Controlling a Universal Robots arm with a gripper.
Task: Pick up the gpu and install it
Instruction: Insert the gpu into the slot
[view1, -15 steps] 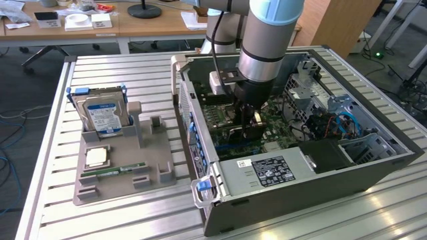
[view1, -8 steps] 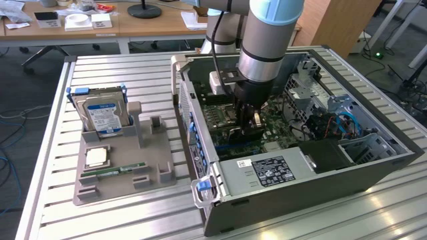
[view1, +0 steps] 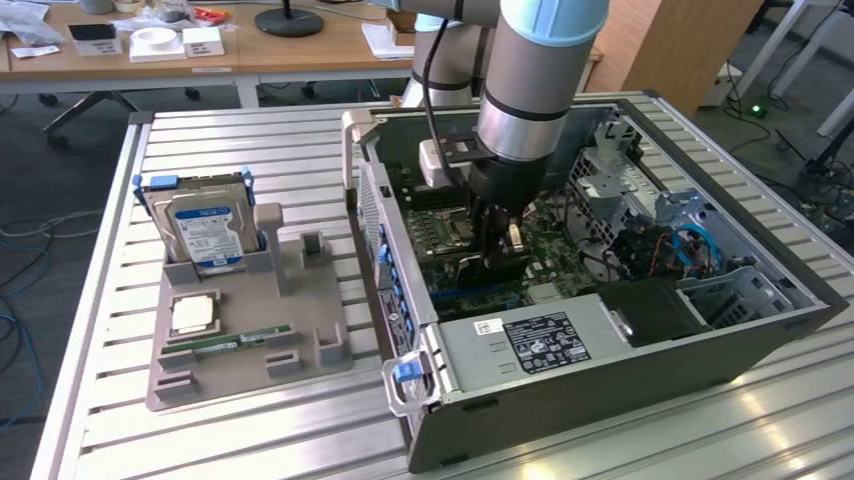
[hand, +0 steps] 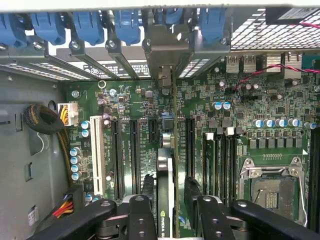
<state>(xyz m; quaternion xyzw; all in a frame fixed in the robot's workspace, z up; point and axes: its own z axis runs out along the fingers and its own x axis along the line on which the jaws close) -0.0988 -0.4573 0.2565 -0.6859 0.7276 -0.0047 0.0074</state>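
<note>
The slatted metal surface (view1: 267, 140) carries two items: an open computer case (view1: 747, 330) at the centre right of the exterior view, and a grey parts tray (view1: 247, 370) at its lower left. The robot arm (view1: 534, 90) reaches from the upper centre of that frame down into the case, above the motherboard (hand: 280, 105).

Step in hand, as judged: installation. The gpu (hand: 165, 192) is inside the case, on edge over the motherboard among the black expansion slots (hand: 134, 155). What appears to be its silvery end bracket (hand: 162, 47) faces the rear openings, beside the blue clips (hand: 125, 25). The gripper (hand: 170, 185) straddles the card. Whether it is clamped on the card or standing clear cannot be told, nor whether the card is fully seated.

Seating calls for the card's edge in line with its slot, the bracket flush in the rear opening, and pressure straight toward the board.

Writing:
- **Card:** the edge shows an NVIDIA mark, with the letters after it cut off.
- **Other labels:** the power supply label (view1: 541, 342) and the blue-white label on the hard drive (view1: 207, 235) are too small to read.
</note>
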